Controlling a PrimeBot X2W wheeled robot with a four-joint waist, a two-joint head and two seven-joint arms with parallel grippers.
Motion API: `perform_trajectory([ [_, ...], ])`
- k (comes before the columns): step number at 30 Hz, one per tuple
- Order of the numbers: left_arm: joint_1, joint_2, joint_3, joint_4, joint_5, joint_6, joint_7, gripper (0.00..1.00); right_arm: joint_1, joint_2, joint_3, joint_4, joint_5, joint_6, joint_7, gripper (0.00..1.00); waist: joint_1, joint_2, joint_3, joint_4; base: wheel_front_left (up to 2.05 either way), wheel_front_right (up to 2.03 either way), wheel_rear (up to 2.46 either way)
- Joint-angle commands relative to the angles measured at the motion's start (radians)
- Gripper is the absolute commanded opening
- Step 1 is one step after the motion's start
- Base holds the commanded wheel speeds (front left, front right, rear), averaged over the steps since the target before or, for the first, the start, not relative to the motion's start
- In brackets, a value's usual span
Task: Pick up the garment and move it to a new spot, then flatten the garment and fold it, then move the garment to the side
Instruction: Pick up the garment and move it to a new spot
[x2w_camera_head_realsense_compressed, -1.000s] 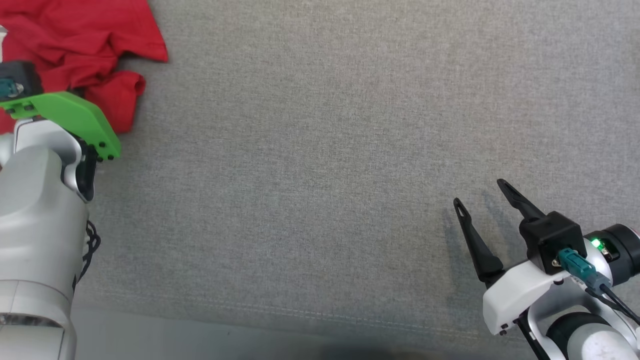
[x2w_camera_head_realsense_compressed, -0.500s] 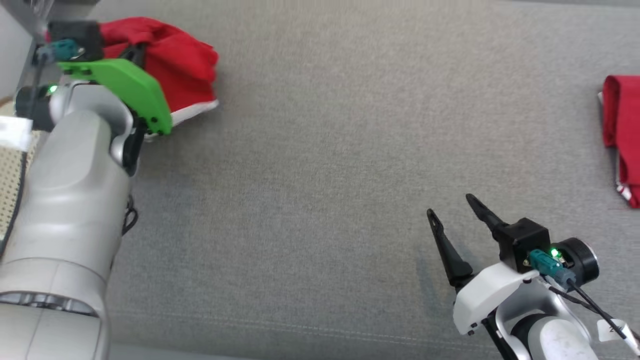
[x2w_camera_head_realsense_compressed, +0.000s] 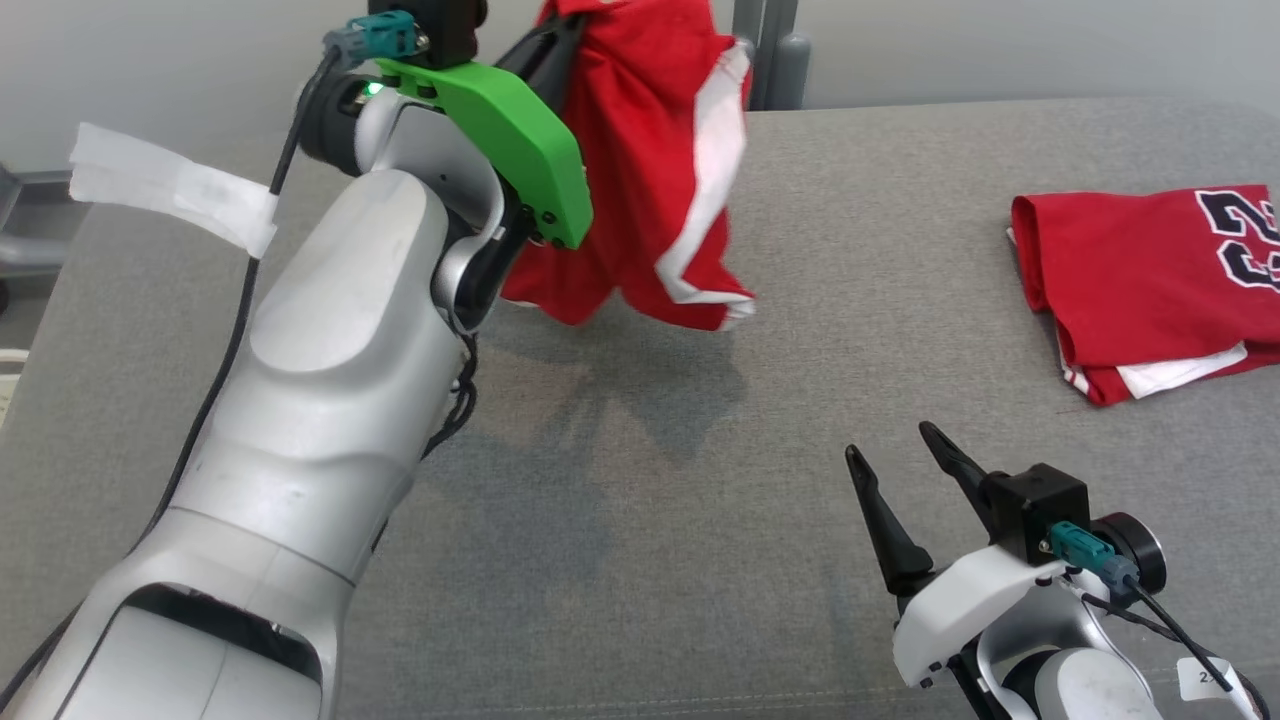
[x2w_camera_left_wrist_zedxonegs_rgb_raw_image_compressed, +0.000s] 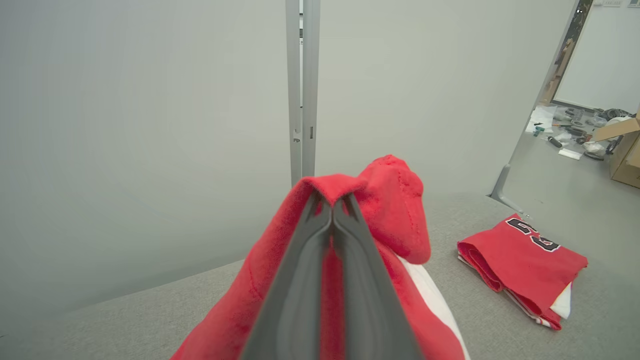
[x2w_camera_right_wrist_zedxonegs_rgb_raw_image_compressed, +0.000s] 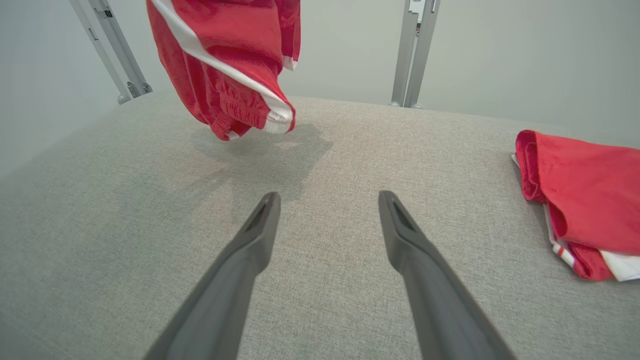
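Observation:
The garment (x2w_camera_head_realsense_compressed: 640, 150), red with white trim, hangs bunched in the air above the grey table (x2w_camera_head_realsense_compressed: 700, 480). My left gripper (x2w_camera_left_wrist_zedxonegs_rgb_raw_image_compressed: 331, 205) is shut on its top fold, and the cloth (x2w_camera_left_wrist_zedxonegs_rgb_raw_image_compressed: 395, 215) drapes down both sides of the fingers. In the right wrist view the garment (x2w_camera_right_wrist_zedxonegs_rgb_raw_image_compressed: 225, 60) dangles clear of the surface and casts a shadow beneath it. My right gripper (x2w_camera_head_realsense_compressed: 888, 440) rests low near the table's front right, open with nothing between its fingers (x2w_camera_right_wrist_zedxonegs_rgb_raw_image_compressed: 330, 196).
A folded red jersey (x2w_camera_head_realsense_compressed: 1140, 280) with black numbers lies at the table's right side (x2w_camera_left_wrist_zedxonegs_rgb_raw_image_compressed: 525, 255) (x2w_camera_right_wrist_zedxonegs_rgb_raw_image_compressed: 585, 190). Metal posts (x2w_camera_right_wrist_zedxonegs_rgb_raw_image_compressed: 412, 50) stand behind the far edge. A strip of white tape (x2w_camera_head_realsense_compressed: 170, 185) hangs from the left arm's cable.
The head camera has tilted up and the picture shifted. My left gripper has lifted the garment off the table and carried it rightward. The right gripper stays open, about where it was.

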Motion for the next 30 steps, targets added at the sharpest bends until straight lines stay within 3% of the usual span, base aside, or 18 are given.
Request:
perform_trajectory([
  [1, 0.026, 0.002, -0.009, -0.037, -0.033, -0.002, -0.004, 0.0, 0.01, -0.001, 0.003, 0.007, 0.012, 0.0, -0.01, 1.0, 0.0, -0.0001, -0.051, -0.063, 0.0, 0.0, 0.0],
  [5, 0.082, -0.001, -0.059, -0.178, -0.147, -0.001, -0.026, 0.0, 0.0, -0.001, 0.007, 0.022, 0.03, 0.0, -0.027, 1.0, 0.0, -0.0001, -0.054, -0.091, 0.0, 0.0, 0.0],
  [12, 0.189, 0.0, -0.145, -0.241, -0.271, 0.078, -0.063, 0.0, -0.013, -0.001, 0.004, 0.037, 0.038, 0.0, -0.042, 1.0, 0.0, -0.0001, -0.041, -0.106, 0.0, 0.0, 0.0],
  [16, 0.253, 0.002, -0.155, -0.155, -0.279, 0.103, -0.097, 0.0, -0.023, -0.001, 0.007, 0.041, 0.041, 0.0, -0.045, 1.0, 0.0, -0.0001, -0.029, -0.105, 0.0, 0.0, 0.0],
  [22, 0.31, 0.053, -0.192, 0.035, -0.226, 0.104, -0.156, 0.0, -0.041, -0.001, 0.017, 0.045, 0.038, 0.0, -0.046, 1.0, 0.0, -0.0001, -0.013, -0.106, 0.0, 0.0, 0.0],
  [27, 0.329, 0.087, -0.178, 0.167, -0.212, 0.136, -0.215, 0.03, -0.049, -0.001, 0.023, 0.049, 0.037, 0.0, -0.047, 1.0, 0.0, -0.0001, -0.012, -0.104, 0.0, 0.0, 0.0],
  [28, 0.331, 0.09, -0.173, 0.187, -0.212, 0.144, -0.222, 0.45, -0.047, -0.001, 0.025, 0.049, 0.038, 0.0, -0.047, 1.0, 0.0, -0.0001, -0.012, -0.103, 0.0, 0.0, 0.0],
  [29, 0.331, 0.092, -0.166, 0.207, -0.215, 0.151, -0.229, 1.0, -0.047, -0.001, 0.025, 0.049, 0.038, 0.0, -0.046, 1.0, 0.0, -0.0001, -0.012, -0.102, 0.0, 0.0, 0.0],
  [30, 0.33, 0.097, -0.159, 0.229, -0.22, 0.165, -0.233, 1.0, -0.047, -0.001, 0.024, 0.05, 0.039, 0.0, -0.046, 1.0, 0.0, -0.0001, -0.012, -0.101, 0.0, 0.0, 0.0],
])
